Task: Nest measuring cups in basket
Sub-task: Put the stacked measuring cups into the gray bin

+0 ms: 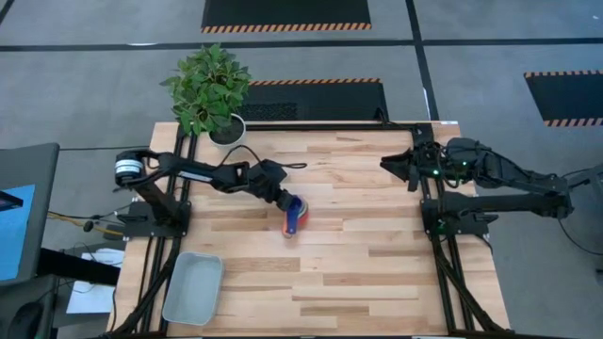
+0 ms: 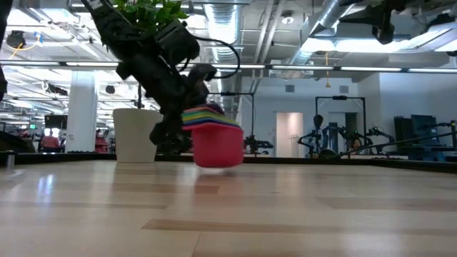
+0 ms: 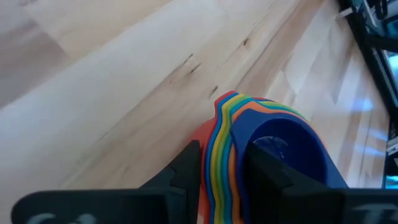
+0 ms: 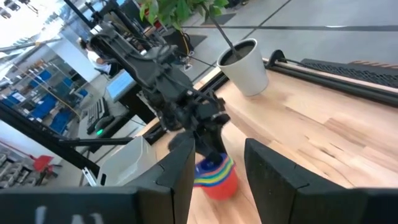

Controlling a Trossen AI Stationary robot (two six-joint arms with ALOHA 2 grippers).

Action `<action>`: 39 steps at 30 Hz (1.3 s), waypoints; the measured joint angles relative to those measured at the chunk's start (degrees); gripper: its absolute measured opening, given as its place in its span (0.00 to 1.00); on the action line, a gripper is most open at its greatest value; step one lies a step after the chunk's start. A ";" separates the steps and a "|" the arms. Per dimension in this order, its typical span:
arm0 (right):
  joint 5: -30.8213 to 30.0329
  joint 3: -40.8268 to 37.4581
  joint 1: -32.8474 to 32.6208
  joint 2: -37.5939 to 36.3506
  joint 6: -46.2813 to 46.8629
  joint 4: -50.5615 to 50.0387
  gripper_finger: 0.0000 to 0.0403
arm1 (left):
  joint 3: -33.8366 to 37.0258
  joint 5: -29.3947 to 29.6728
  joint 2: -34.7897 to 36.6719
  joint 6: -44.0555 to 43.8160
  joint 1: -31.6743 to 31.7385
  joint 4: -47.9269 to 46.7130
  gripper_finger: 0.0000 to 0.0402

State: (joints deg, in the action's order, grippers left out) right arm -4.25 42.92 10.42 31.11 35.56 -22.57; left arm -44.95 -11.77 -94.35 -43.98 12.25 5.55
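Observation:
The measuring cups (image 1: 294,220) are nested in one stack, red outermost and dark blue innermost, with coloured rims between them (image 3: 219,143). The stack is at the table's middle and shows in the low view (image 2: 216,143) and the right wrist view (image 4: 214,178). My left gripper (image 1: 285,205) is shut on the stack. The pale grey-blue basket (image 1: 193,287) sits on the table's near-left corner, well away from the stack. My right gripper (image 1: 411,170) waits open, raised at the table's right edge. My left gripper (image 3: 227,174) pinches the nested walls of the stack at its rim (image 3: 219,155), one finger (image 3: 267,165) inside the dark blue cup and the other (image 3: 189,168) outside the red one. It comes slanting down from the table's far left. The stack is tilted; whether its red bottom (image 2: 218,163) touches the table, I cannot tell.
A white plant pot (image 1: 227,129) (image 2: 134,134) with a green plant stands at the far-left edge, behind the left arm. Bare wooden tabletop (image 1: 358,264) lies between the stack, the basket and the right arm's base.

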 joint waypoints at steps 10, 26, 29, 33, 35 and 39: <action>-0.15 0.00 0.00 0.00 -0.19 -0.39 0.39 | -0.15 -0.39 5.46 1.06 0.00 -6.08 0.19; -0.20 -0.02 -1.07 4.41 0.38 2.63 0.38 | -0.24 -3.87 20.40 2.73 -4.75 -29.14 0.20; -0.17 -0.02 -1.06 5.89 0.43 4.36 0.37 | -0.26 -4.29 23.87 2.00 -8.08 -35.91 0.20; -0.17 -0.02 -1.06 8.29 0.44 6.52 0.37 | -0.26 -4.46 28.53 -0.39 -13.46 -43.80 0.20; -0.13 -0.02 -1.06 9.28 0.45 7.65 0.38 | -0.26 -4.04 30.59 -2.39 -16.28 -46.95 0.20; -0.13 -0.02 -1.06 11.09 0.52 9.88 0.39 | -0.26 -2.66 34.63 -6.74 -22.75 -52.56 0.20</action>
State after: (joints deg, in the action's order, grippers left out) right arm -4.38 42.89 9.37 42.21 36.08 -12.69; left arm -45.21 -14.43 -59.72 -50.72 -10.50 -47.01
